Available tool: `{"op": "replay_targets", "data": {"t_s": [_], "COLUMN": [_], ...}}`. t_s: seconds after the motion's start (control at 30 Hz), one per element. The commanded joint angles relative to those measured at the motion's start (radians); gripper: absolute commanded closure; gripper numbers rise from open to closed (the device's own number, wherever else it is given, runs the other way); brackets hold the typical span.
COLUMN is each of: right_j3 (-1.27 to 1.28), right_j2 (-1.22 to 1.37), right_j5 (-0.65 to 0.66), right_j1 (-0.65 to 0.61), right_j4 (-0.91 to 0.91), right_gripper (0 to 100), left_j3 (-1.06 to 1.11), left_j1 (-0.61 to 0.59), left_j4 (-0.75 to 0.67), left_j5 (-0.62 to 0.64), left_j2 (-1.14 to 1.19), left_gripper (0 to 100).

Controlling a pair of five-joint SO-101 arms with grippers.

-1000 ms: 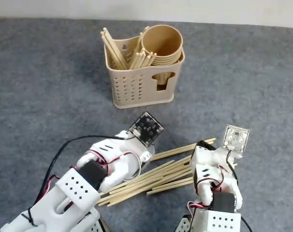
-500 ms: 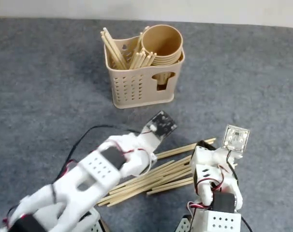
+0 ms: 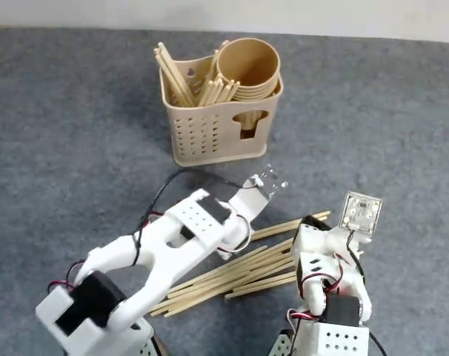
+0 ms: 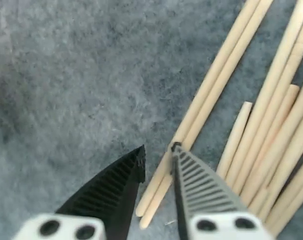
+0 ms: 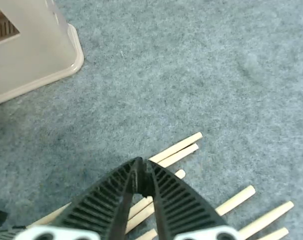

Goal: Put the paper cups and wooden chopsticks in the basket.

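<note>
Two chopsticks (image 4: 210,95), parallel (perhaps touching), lengthwise beneath left claw (image 4: 158,148)

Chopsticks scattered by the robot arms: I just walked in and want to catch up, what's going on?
Two robot arms are tidying things into the basket. A stack of paper cups and several chopsticks already stand in it. A pile of loose chopsticks lies on the grey mat between the arms. The left gripper is open, low over that pile, its jaws either side of a pair. The right gripper is shut on nothing, above the pile's ends.
</note>
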Motion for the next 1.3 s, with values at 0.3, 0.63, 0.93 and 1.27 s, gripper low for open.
{"op": "replay_targets", "data": {"t_s": [0.3, 0.63, 0.93, 1.27], "right_j3": [0.137, 0.137, 0.137, 0.137], "right_j2": [-0.018, -0.018, -0.018, -0.018], "right_j5": [0.009, 0.009, 0.009, 0.009], "right_j1": [0.01, 0.01, 0.01, 0.01], "right_j4": [-0.024, -0.024, -0.024, -0.024], "right_gripper": [99.3, 99.3, 99.3, 99.3], "left_j3": [-0.179, -0.216, -0.125, -0.208], "left_j1": [0.007, -0.053, -0.045, -0.053], "left_j4": [0.167, 0.295, 0.264, 0.207], "left_j5": [-0.015, -0.012, -0.009, -0.008], "left_j2": [0.096, -0.028, -0.09, 0.133], "left_gripper": [96, 94, 85, 87]}}
